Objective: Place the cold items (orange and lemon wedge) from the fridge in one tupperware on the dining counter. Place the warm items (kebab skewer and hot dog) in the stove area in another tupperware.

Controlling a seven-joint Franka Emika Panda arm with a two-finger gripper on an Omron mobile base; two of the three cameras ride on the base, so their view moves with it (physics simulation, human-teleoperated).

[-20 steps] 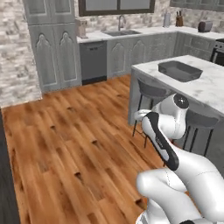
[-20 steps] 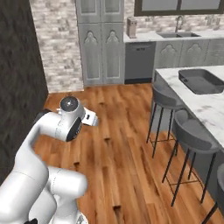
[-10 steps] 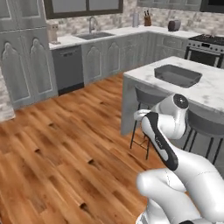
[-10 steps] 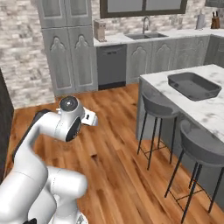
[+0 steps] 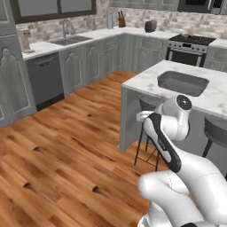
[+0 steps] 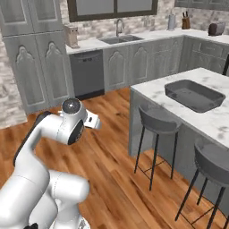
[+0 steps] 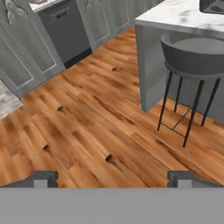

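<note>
Since the earlier pictures the whole scene has been shifted by the driving base: the white grey-veined marble dining counter (image 6: 203,118) and the shallow dark grey rectangular tupperware tray (image 6: 194,95) on it are now seen nearer, ahead and right of the gripper (image 7: 111,178). The steel range with black cooktop (image 5: 190,48) has been brought into view beyond them. The fingers (image 7: 43,179) are spread wide, nothing held, above the wooden floor (image 7: 83,127), a dark stool (image 7: 192,61) ahead.

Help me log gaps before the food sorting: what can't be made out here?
- Tray floor: cut off by the hand view's edge.
- Stove: cut off by the right base view's edge.
- Small countertop items by the wall: too small, blurred.
- Stool: seat cut by the hand view's edge.
</note>
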